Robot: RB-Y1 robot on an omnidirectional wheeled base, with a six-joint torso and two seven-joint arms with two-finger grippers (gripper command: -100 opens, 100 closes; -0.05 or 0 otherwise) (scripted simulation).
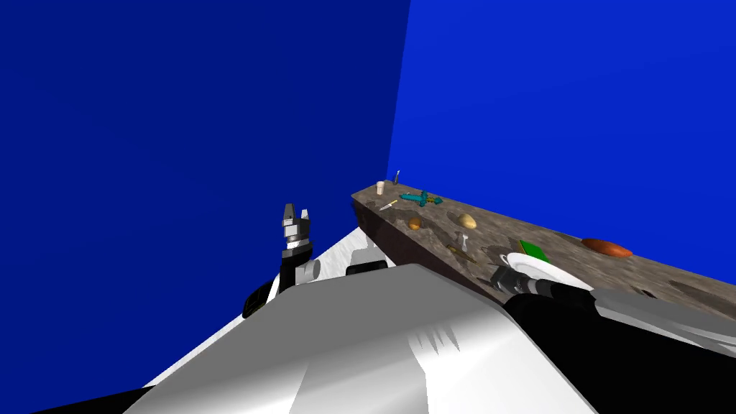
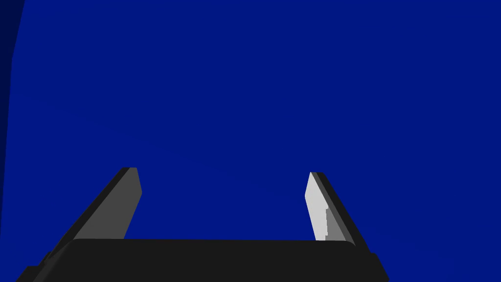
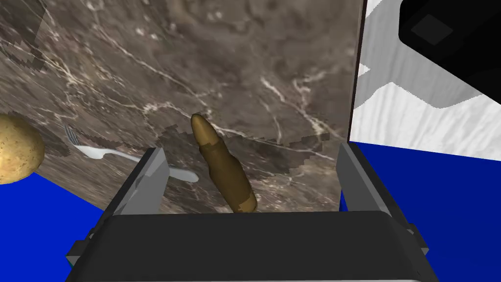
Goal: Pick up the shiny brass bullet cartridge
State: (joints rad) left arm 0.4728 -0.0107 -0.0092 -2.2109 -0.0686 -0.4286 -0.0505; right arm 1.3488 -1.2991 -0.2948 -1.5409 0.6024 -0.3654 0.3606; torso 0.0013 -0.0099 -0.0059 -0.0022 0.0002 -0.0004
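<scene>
1. Cartridge [image 3: 222,166] lies near the counter's [image 3: 274,63] front edge, between your right gripper's [image 3: 250,149] wide-spread fingers.
2. Likely light, stiff, slick and rolls easily: clamp it mid-case.
3. Left gripper [image 2: 222,171]: wide too.

We see a brown marbled surface [image 1: 647,277] crossing the frame's right half. On it are a white plate [image 1: 550,273], a green block [image 1: 533,249], a potato [image 1: 467,220], a teal toy sword [image 1: 422,198] and a pale cup [image 1: 380,187]. A white fork [image 3: 105,154] lies near the potato.
</scene>
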